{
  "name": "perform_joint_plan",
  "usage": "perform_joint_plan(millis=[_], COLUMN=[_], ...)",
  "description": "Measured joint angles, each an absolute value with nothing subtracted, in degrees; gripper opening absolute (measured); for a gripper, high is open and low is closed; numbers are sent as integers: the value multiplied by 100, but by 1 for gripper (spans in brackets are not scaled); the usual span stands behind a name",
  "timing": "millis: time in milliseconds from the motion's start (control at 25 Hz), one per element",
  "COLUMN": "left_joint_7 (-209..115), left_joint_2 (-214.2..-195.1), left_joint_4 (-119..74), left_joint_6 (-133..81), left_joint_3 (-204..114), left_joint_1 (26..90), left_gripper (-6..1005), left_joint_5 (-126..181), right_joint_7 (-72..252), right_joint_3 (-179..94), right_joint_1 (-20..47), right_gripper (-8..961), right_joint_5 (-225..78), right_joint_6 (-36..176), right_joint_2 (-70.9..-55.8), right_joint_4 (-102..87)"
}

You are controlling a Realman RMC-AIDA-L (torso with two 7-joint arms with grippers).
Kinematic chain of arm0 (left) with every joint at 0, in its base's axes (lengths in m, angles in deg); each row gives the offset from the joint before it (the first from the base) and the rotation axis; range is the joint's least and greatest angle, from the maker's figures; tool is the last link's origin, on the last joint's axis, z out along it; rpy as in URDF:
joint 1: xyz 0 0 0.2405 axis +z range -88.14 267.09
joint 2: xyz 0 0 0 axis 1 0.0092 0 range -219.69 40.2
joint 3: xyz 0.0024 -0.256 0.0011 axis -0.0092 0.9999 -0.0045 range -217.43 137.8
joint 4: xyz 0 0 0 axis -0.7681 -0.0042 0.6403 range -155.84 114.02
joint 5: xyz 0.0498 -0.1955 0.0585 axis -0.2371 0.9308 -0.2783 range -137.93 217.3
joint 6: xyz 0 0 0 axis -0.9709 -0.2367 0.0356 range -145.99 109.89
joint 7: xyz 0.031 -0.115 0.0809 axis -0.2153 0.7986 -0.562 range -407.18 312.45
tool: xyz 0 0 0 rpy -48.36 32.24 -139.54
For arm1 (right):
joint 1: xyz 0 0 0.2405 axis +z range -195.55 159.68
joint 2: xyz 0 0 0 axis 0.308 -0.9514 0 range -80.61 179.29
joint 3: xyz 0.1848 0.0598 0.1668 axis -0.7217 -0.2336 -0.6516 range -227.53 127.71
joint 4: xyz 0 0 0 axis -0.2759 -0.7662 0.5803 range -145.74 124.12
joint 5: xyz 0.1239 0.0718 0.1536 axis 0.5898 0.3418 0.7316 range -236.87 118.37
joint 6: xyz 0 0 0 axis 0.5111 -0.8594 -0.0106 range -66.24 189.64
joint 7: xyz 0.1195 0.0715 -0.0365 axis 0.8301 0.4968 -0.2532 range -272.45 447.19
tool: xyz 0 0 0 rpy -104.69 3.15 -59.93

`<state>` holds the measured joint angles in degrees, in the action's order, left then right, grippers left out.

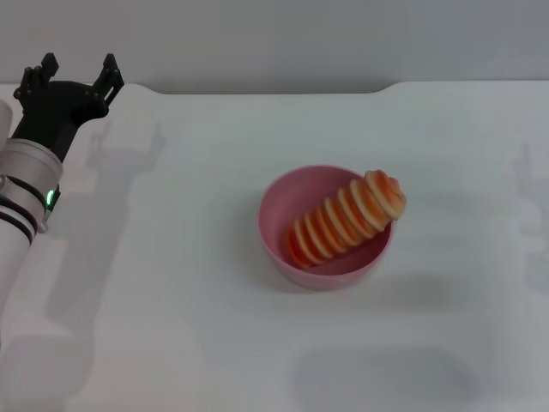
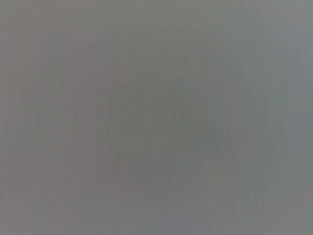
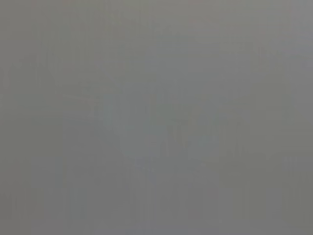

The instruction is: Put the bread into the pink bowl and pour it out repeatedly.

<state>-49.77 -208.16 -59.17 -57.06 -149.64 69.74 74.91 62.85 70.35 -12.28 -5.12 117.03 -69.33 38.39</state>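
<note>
White table (image 1: 171, 326) bears pink bowl (image 1: 279, 245) holding tilted bread (image 1: 347, 219).

looks like lab or robot test bench, not home. plain white table (image 1: 171, 326) under plain pale wall (image 1: 274, 39), no furnishings. only props: toy-like bread (image 1: 347, 219) in pink bowl (image 1: 279, 245). robot arm at left edge. both wrist views blank grey.
</note>
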Motion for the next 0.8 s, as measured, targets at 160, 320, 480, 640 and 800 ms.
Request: perform_joint_plan(millis=[160,320,480,640,800], left_joint_7=[-4976,-4974,-4928,-4897,-4895], left_joint_2=[-20815,-20807,-20805,-20800,-20804], left_joint_4=[-5926,-5927,-5973,-6041,-6115], left_joint_6=[-5739,-5844,-6032,-6052,-6052], left_joint_3=[-14965,-14966,-14966,-14983,-15057], left_joint_1=[6987,7066,7200,7301,7388], left_gripper=[852,852,852,852,852], left_joint_5=[7484,7489,7492,7489,7470], right_joint_7=[6283,6254,6240,6233,6230], right_joint_3=[7022,7031,7028,7043,7044], right_joint_1=[-1227,-1226,-1222,-1193,-1187], right_gripper=[659,659,659,659,659], right_joint_5=[-511,-511,-511,-511,-511], right_joint_6=[11683,11654,11640,11638,11664], right_joint_2=[-6927,-6928,-6926,-6923,-6922], right_joint_4=[3826,3769,3782,3742,3707])
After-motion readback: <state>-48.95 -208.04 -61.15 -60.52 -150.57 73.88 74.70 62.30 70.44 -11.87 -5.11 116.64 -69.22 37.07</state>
